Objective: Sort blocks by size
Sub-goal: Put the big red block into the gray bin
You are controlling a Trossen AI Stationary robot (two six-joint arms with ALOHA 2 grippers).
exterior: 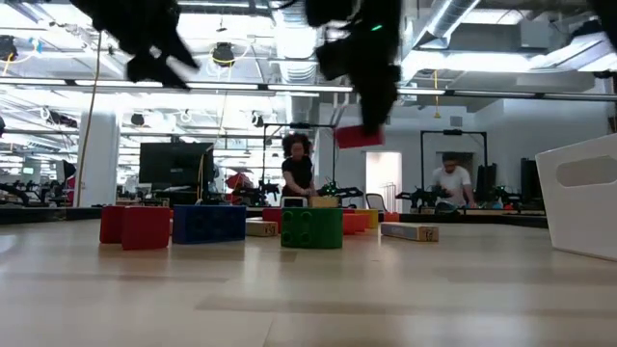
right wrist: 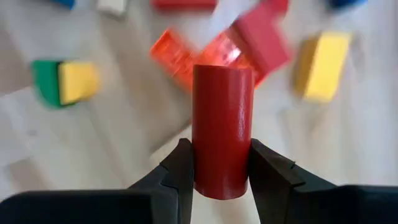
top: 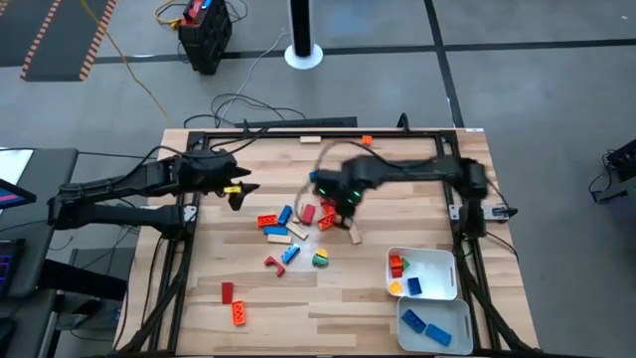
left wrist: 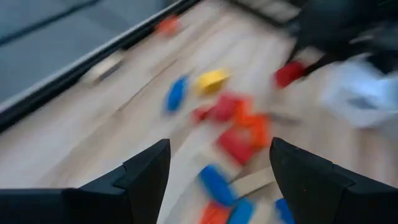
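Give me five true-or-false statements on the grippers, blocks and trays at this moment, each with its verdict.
1. The right gripper is shut on a red block. True.
2. That red block rests on the table. False: in the low view it hangs above the tabletop.
3. The left gripper holds a blue block. False: its fingers are open and hold nothing.
4. Both white trays already hold blocks. True.
5. A green block stands on the table in the low view. True.

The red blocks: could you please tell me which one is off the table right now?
The red block clamped in the right tool, lifted above the pile; the others lie on the table or in a tray.
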